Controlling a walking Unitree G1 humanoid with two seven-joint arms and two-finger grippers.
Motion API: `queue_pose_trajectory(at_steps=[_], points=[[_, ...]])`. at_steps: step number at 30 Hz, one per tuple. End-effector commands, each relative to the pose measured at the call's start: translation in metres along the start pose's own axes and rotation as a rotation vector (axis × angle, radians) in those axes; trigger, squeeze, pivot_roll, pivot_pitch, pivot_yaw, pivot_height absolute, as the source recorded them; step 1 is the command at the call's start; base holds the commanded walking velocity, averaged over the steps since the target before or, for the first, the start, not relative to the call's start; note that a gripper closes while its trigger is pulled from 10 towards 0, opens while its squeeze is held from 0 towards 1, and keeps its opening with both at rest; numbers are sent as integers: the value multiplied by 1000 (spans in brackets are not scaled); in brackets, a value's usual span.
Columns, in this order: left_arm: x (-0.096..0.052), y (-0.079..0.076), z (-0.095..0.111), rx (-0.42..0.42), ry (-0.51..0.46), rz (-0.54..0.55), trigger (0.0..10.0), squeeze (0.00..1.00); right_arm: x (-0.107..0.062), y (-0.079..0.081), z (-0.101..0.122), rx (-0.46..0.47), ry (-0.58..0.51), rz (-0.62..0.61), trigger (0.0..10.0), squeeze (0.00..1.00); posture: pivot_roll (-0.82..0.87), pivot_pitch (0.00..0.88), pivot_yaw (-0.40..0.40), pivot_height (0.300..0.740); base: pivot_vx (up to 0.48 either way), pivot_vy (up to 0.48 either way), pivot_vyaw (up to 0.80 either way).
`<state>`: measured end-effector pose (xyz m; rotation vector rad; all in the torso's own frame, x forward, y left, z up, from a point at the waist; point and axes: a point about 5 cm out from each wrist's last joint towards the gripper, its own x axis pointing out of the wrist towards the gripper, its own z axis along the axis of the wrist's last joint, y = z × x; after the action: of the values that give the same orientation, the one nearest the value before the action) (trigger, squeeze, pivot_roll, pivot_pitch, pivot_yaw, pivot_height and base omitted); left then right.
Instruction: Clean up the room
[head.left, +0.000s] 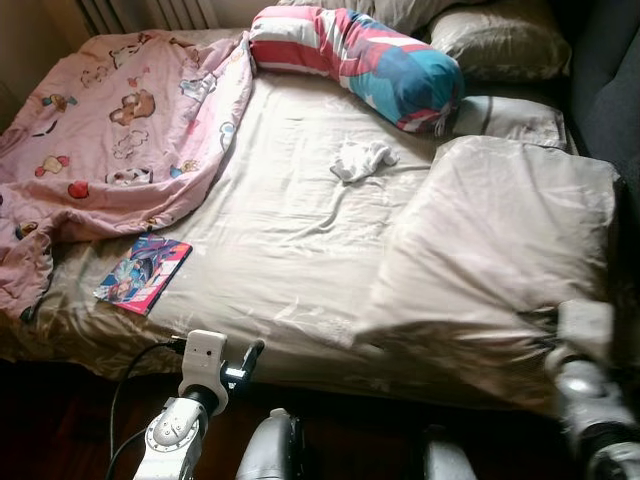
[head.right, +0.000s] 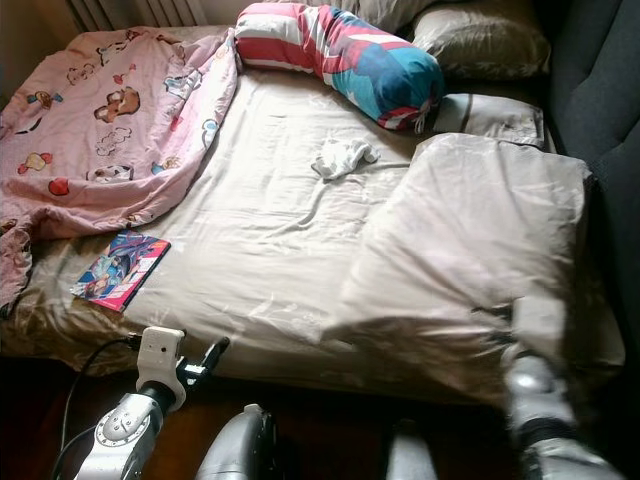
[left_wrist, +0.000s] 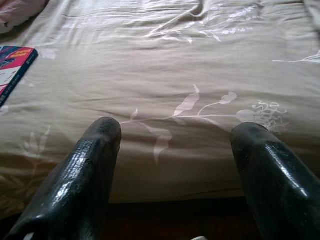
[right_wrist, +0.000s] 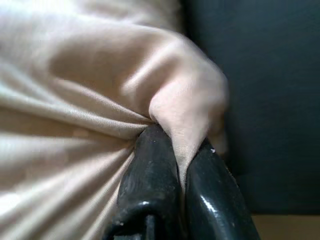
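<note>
The left arm (head.left: 175, 428) is a silver, rounded casting with small dark screw holes on its upper face. At its wrist sits a white boxy camera housing (head.left: 203, 355) with a small dark port on its side, and a black cable (head.left: 130, 375) loops out from beside it. The left gripper (left_wrist: 175, 165) has 2 long black fingers (left_wrist: 82, 180), glossy, thick and rounded at the tips. The right arm (head.left: 585, 395) is silver-grey too, built of ribbed cylindrical segments under a pale blocky wrist piece (head.left: 585, 328). The right gripper (right_wrist: 181, 165) carries 2 black fingers (right_wrist: 150, 180) of the same shiny finish. Between the arms, 2 silver-grey rounded body shells (head.left: 272, 448) show.
</note>
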<state>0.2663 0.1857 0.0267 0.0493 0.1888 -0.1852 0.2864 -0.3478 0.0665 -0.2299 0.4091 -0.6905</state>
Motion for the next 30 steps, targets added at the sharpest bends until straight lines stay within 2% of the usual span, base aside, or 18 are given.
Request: queue_pose_trajectory(at_steps=[1,2,3,4,5,7,9,11,14,18,19,24,28,30], points=[[-6,6,-8,10,39,10,10000,0,9,-32,38,38,-135,-134,10000,0,-66,192,110,651,0,0,0],[-6,6,-8,11,39,8,10000,0,11,-48,46,44,-161,-198,10000,0,-68,193,112,651,0,0,0],[-6,6,-8,11,39,8,10000,0,11,-48,46,44,-161,-198,10000,0,-68,193,112,651,0,0,0],[-6,6,-8,12,40,7,10000,0,11,-55,48,50,-168,-228,10000,0,-69,193,113,651,0,0,0],[-6,5,-9,12,42,4,10000,0,12,-73,51,57,-177,-296,10000,0,-73,195,115,651,0,0,0],[-5,4,-9,12,44,0,10000,0,12,-83,50,57,-175,-333,10000,0,-76,196,117,651,0,0,0],[-5,4,-10,13,46,-2,10000,0,11,-86,49,57,-172,-344,10000,0,-78,197,118,651,0,0,0],[-5,4,-10,14,50,-7,10000,0,10,-88,32,100,-110,-350,10000,0,-75,199,121,651,0,0,0],[-4,4,-10,15,52,-10,10000,0,7,-79,14,119,-51,-332,10000,0,-67,200,126,651,0,0,0],[-4,5,-10,17,53,-10,10000,0,6,-74,8,136,-36,-332,10000,0,-63,201,127,651,0,0,0],[-4,5,-10,17,53,-10,10000,0,5,-73,6,148,-30,-338,10000,992,-61,201,127,651,0,0,0],[-5,6,-10,19,53,-8,10000,0,5,-71,6,165,-35,-336,10000,1000,-62,201,125,651,0,0,0],[-5,5,-10,16,52,-10,10000,0,6,-68,16,179,-91,-314,10000,1000,-62,202,123,651,0,0,0],[-5,4,-11,11,49,-9,10000,0,5,-66,24,190,-156,-294,10000,1000,-63,201,119,651,0,0,0]])
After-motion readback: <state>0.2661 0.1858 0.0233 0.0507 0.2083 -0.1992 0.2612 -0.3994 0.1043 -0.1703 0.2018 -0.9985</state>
